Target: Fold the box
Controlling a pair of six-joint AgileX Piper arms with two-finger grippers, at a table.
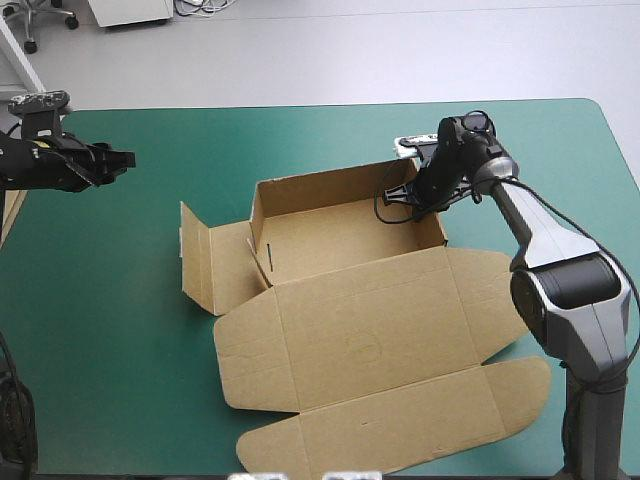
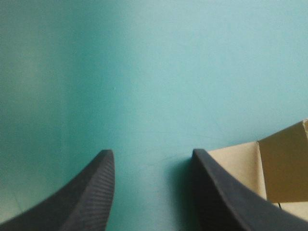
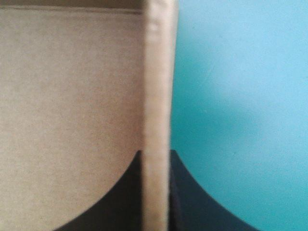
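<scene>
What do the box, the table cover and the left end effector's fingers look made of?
Box: brown board, matte, probably corrugated; scored creases, cut flaps, and a thick pale edge in the right wrist view. Table cover: teal-green, smooth, faint scuffs; vinyl or rubber mat, can't tell which. Left end effector fingers: black, matte, finely ribbed; likely rubber or moulded plastic.

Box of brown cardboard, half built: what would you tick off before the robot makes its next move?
1. Right hand shut on the brown cardboard box's right wall: ok.
2. Left hand open, apart from the box, over the teal-green table cover: ok.
3. Far wall standing: ok.
4. Left side panel tucked in: not ok, it splays outward.
5. Broad lid lying flat: ok.
6. Grip firm enough: cannot tell.
</scene>
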